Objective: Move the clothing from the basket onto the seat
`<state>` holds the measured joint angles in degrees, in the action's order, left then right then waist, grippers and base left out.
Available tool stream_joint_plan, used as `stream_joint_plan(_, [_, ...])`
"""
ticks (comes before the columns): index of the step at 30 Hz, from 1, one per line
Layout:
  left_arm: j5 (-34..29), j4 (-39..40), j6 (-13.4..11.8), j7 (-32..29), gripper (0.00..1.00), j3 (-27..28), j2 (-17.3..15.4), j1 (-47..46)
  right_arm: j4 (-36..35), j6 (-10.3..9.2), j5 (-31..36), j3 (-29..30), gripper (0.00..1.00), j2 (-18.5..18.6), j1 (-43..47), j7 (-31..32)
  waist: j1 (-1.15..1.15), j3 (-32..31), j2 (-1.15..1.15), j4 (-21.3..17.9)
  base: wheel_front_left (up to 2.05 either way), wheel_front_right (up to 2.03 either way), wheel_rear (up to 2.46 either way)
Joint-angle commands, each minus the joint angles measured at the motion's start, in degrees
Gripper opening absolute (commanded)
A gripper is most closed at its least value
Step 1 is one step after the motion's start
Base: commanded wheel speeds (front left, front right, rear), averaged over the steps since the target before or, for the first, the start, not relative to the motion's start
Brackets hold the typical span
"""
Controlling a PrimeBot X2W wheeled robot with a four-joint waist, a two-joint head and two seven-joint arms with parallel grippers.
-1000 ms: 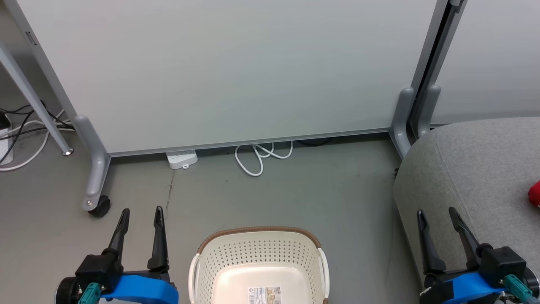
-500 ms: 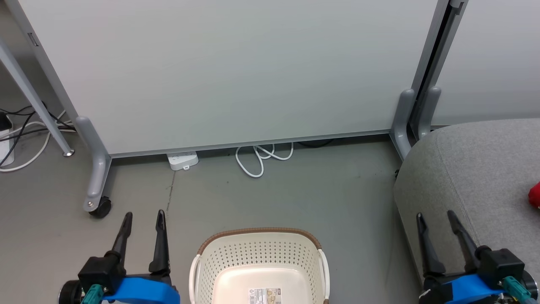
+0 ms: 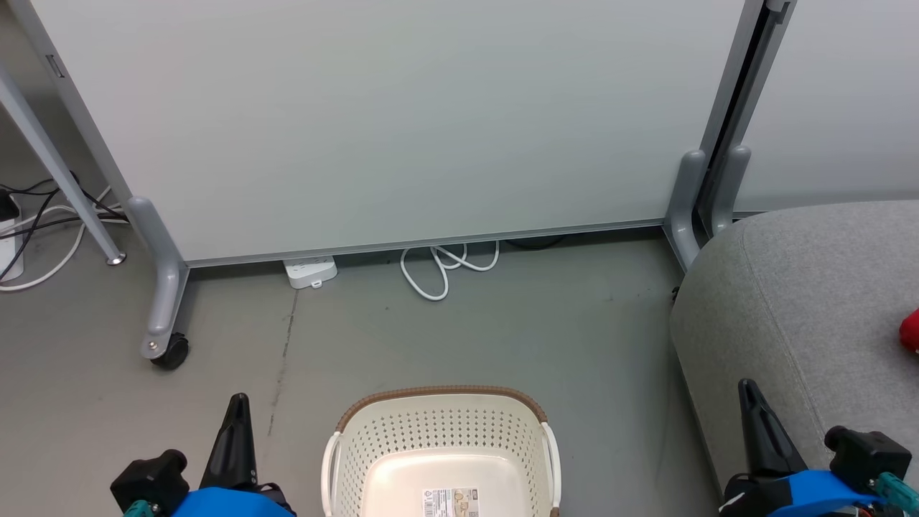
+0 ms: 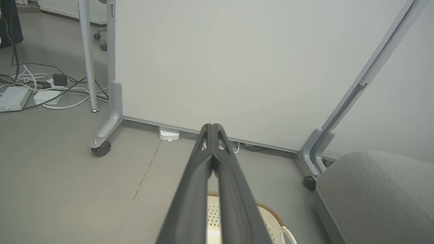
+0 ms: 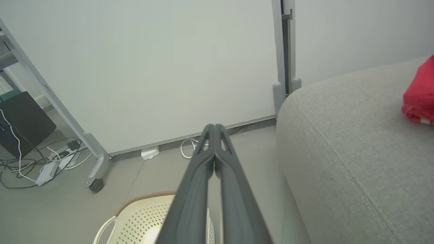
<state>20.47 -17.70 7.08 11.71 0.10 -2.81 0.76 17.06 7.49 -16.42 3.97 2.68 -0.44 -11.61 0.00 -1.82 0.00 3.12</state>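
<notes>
The cream basket [image 3: 441, 431] with a brown rim stands on the floor at the bottom centre, holding just a paper label [image 3: 450, 500]. Red clothing [image 3: 910, 330] lies on the grey seat [image 3: 811, 301] at the right edge; it is also red clothing [image 5: 419, 96] on the seat [image 5: 356, 135] in the right wrist view. My left gripper [image 3: 238, 402] is shut with nothing in it, left of the basket; its tips [image 4: 212, 127] meet. My right gripper [image 3: 749, 388] is shut and empty beside the seat's front corner, tips [image 5: 213, 127] together.
A white partition panel [image 3: 402, 115] on grey wheeled feet [image 3: 169, 352] stands behind the basket. A white cable loop [image 3: 438, 269] and a power strip [image 3: 310, 271] lie under it. More cables [image 3: 29, 230] lie at the far left. Bare grey floor surrounds the basket.
Both grippers have gone from open to shut, and both have drawn back toward the bottom of the head view. Basket and clothing have stayed put.
</notes>
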Motion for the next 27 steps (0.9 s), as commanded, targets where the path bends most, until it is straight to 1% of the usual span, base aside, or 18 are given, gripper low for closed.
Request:
stream_joint_plan(1, [3.1, 1.2, 0.1, -0.6, 0.00, 0.6, -0.1, -2.0, -1.3, 0.00, -3.4, 0.1, 0.00, 0.2, -1.3, 0.6, 0.00, 0.0, 0.00, -0.1, 0.00, 0.00, 0.00])
stream_joint_plan(15, [16.4, 1.9, 0.2, -3.9, 0.00, 1.7, -0.1, -3.0, -1.8, 0.00, -17.4, 0.5, 0.00, 0.2, -2.2, 3.9, 0.00, 0.3, 0.00, -0.4, 0.00, 0.00, 0.00])
stream_joint_plan(27, [26.2, 2.2, 0.2, -6.5, 0.00, 2.5, -0.1, -3.8, -2.1, 0.00, -27.8, 0.9, 0.00, 0.2, -2.9, 6.4, 0.00, 0.5, 0.00, -0.8, 0.00, 0.00, 0.00])
